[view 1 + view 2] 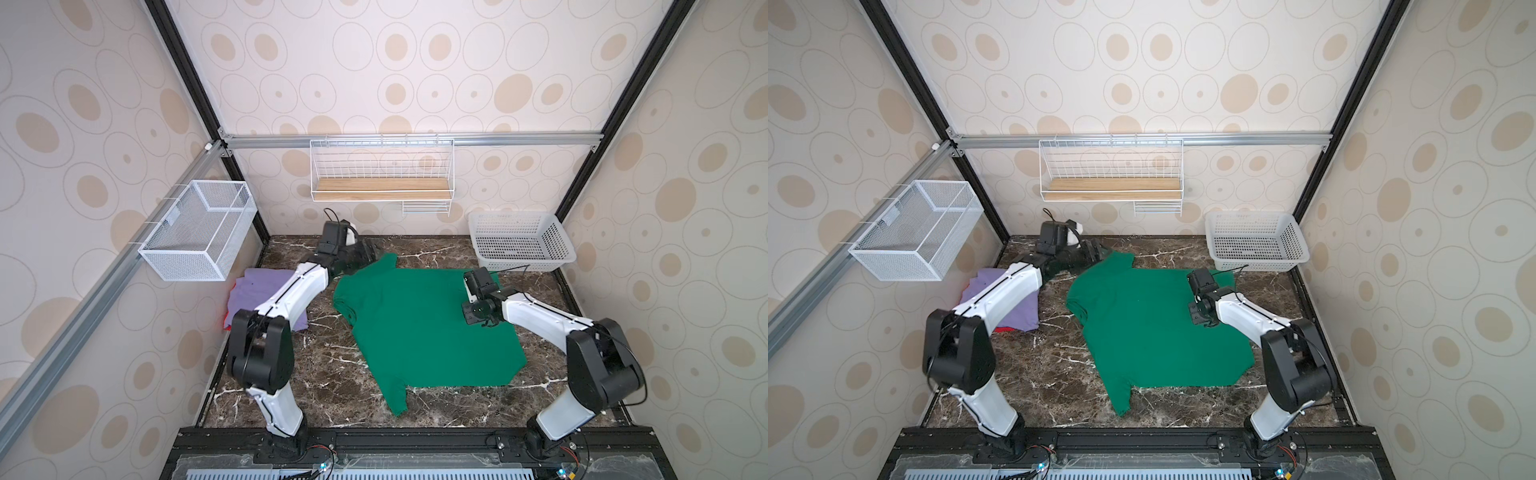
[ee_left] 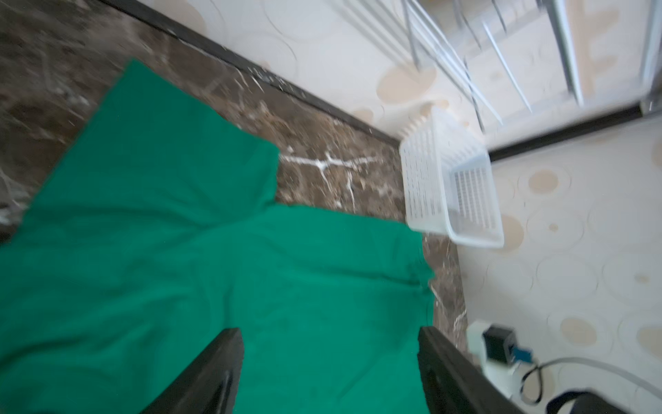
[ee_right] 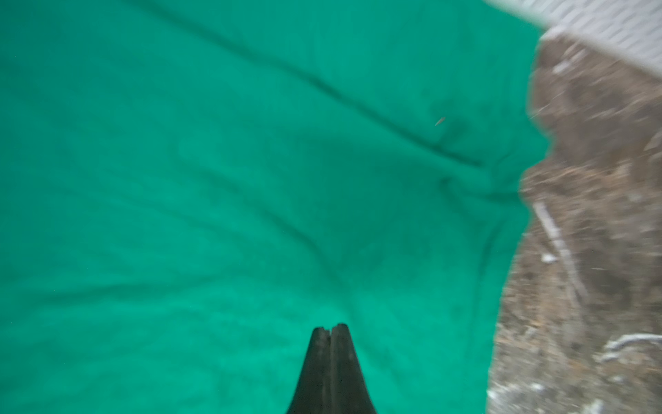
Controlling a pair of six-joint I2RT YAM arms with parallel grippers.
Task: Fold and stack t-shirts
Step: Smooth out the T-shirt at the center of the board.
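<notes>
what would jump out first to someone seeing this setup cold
The emerald-green t-shirt spread out in the middle of the dark marble table grabs the eye first. Both arms hang over it: the left gripper open by its far sleeve, the right gripper shut above its right-hand part. Next, the lavender t-shirt lies at the table's left edge, a red one peeking from under it.

The left arm and right arm match: glossy white shells on the long links, bulky black housings at the joints. 1 thin black cable traces each white shell. The right gripper has 2 matte black, tapered fingers. Thin red wires curl beside both black bases.
</notes>
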